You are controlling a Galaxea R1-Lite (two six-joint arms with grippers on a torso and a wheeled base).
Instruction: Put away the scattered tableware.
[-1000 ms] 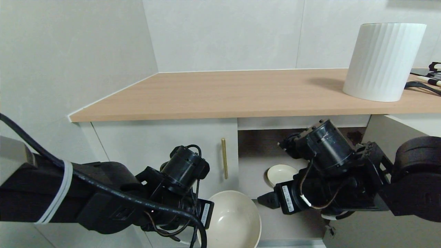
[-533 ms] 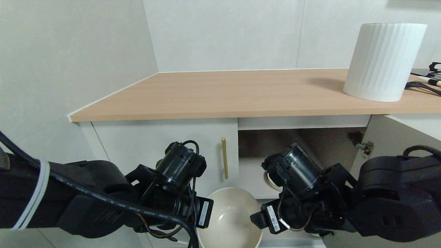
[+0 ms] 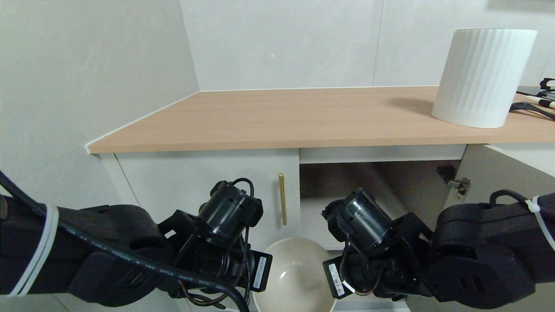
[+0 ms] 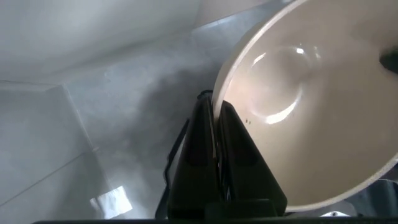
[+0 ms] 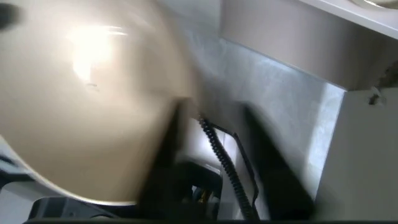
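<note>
A cream bowl [image 3: 295, 277] hangs tilted in front of the lower cupboard, its inside facing up. My left gripper [image 4: 215, 115] is shut on the bowl [image 4: 298, 106], pinching its rim between both fingers. In the head view the left gripper [image 3: 259, 274] is at the bowl's left edge. My right gripper [image 3: 333, 277] is at the bowl's right edge, low in front of the open cupboard. In the right wrist view the right gripper [image 5: 217, 155] is open, with its fingers [image 5: 169, 155] spread right beside the bowl [image 5: 81, 93]. Whether they touch the rim is unclear.
A wooden counter [image 3: 282, 117] runs above the cupboards. On it, a white ribbed cylinder [image 3: 483, 78] stands at the right, with dark utensils [image 3: 540, 102] beyond. The left cupboard door with a brass handle [image 3: 282, 199] is closed. The right compartment [image 3: 381, 182] is open, its door [image 3: 507, 173] swung out.
My right arm has moved down and left to the bowl's right edge, and now hides the small plate on the shelf. The left arm and bowl barely shifted.
</note>
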